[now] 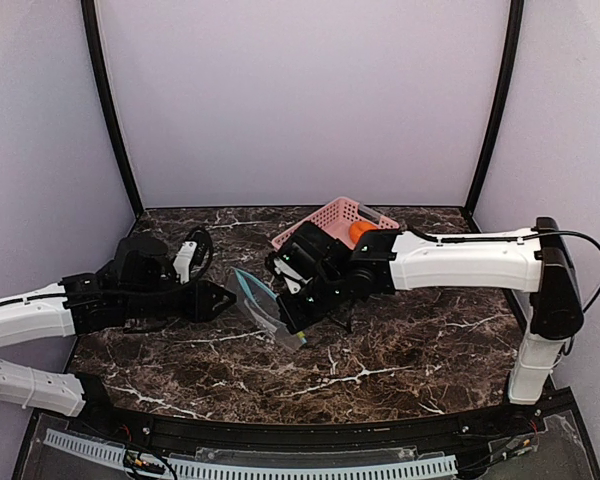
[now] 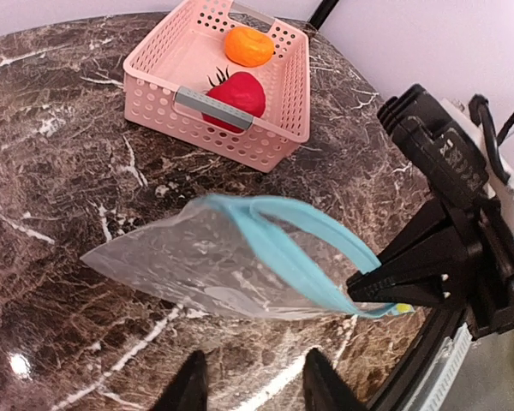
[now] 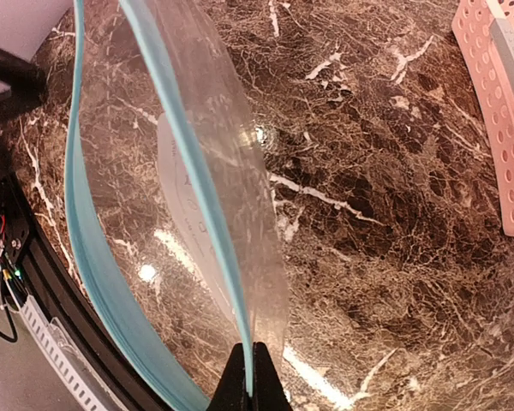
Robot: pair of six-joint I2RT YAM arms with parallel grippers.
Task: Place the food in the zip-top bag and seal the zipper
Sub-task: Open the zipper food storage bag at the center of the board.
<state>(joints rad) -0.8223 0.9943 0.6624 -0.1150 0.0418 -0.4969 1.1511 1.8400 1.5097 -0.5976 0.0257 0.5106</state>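
Starting at the near side, your left gripper (image 2: 255, 370) has its jaws released. They stand apart and empty, just left of the zip-top bag (image 2: 188, 261) and not touching it. Your right gripper (image 3: 248, 372) is clenched on the bag, pinching one end of the mouth edge where the zipper (image 2: 283, 248) runs out. The bag hangs over the middle of the dark marble table (image 1: 400, 350), between the two grippers and stretched out from that pinch. You cannot tell whether its low corner rests on the marble. The zipper is unsealed: its two teal strips bow apart and the mouth gapes. A white label (image 3: 182, 193) shows through the clear plastic. Farther back, right of centre, sits the pink basket (image 2: 265, 145). Both foods lie inside it, well apart from the bag. From the left wrist camera, the red food (image 2: 240, 90) sits behind the grey handle (image 2: 212, 107) on the basket's side, and the orange food (image 2: 248, 45) just beyond it
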